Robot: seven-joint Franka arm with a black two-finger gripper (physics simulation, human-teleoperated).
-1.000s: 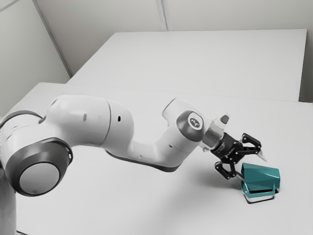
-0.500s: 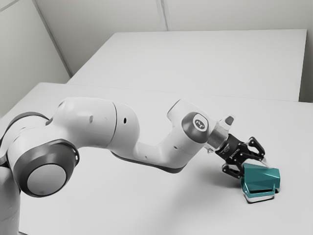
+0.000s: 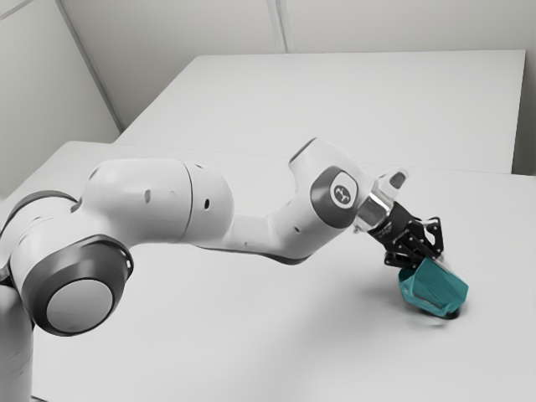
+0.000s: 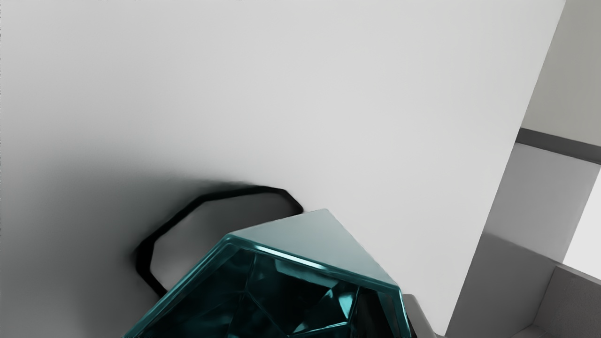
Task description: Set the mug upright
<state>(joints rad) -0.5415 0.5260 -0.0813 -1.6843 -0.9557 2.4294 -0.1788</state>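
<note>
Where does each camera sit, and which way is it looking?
Exterior view: at the arm's side, looking down across the white table at the teal faceted mug; the white-and-grey arm and its black two-finger gripper show.
Wrist view: on the arm's hand, looking past its fingertips at the mug's open mouth and the table; part of one grey finger shows beside the mug.
Shared: mug, table and gripper.

a bare, lab-like room: pale walls (image 3: 209,25), a white table (image 3: 218,343), another table (image 3: 335,105) behind, a robot arm (image 3: 151,201)
</note>
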